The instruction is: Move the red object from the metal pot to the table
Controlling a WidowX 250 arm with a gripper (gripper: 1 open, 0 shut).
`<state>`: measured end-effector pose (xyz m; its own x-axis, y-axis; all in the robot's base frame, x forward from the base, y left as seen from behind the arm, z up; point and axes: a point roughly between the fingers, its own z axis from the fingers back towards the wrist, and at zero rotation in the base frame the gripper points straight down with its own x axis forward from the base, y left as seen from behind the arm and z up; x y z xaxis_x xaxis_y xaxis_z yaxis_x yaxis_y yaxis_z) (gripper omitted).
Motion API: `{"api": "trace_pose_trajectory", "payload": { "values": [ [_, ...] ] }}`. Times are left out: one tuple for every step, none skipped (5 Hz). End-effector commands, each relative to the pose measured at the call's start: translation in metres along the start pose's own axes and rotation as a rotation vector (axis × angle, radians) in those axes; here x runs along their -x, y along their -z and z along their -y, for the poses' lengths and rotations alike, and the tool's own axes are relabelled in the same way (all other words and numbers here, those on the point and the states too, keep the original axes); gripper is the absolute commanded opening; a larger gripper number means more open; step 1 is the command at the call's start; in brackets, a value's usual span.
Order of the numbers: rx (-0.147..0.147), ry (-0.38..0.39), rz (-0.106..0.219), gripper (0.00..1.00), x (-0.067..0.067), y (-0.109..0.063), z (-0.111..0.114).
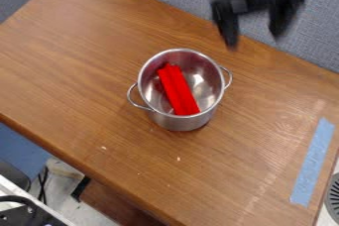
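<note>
Brown wood-grain counter [79,61] fills most of the view, with a strip of light blue tape [312,161] down near the right edge and some grey wall behind. Your red object [176,88] is lying inside the metal pot [180,90], leaning along the bottom, so the pickup step hasn't happened yet. The end effector [259,17] is up near the top right, blurry but clearly spread wide with nothing between the fingers, and it sits well apart from the pot. So I'd say you're at the approach stage: you need to bring it over the pot opening, line the fingers across the block's narrow sides, then drop in. Watch the pot rim and the little loop handles [134,96], since the block sits pretty close to the wall and the fingers could clip steel. Plenty of bare counter to the left and front for setting it down afterwards.
</note>
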<state>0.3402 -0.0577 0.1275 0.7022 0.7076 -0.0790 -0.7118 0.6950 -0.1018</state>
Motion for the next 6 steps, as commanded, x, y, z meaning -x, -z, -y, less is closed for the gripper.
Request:
{"api": "trace_pose_trajectory", "payload": {
  "values": [
    [0.027,0.253,0.000,1.00,-0.002,-0.029,-0.038],
    [0.024,0.489,-0.031,1.00,0.000,-0.036,-0.080],
    [0.050,0.608,-0.040,1.00,0.004,-0.022,-0.060],
    [0.035,0.728,-0.063,1.00,0.007,-0.007,-0.042],
    [0.038,0.851,-0.058,1.00,0.011,0.010,-0.030],
    [0.034,0.826,-0.048,1.00,0.012,-0.008,-0.046]
  ]
}}
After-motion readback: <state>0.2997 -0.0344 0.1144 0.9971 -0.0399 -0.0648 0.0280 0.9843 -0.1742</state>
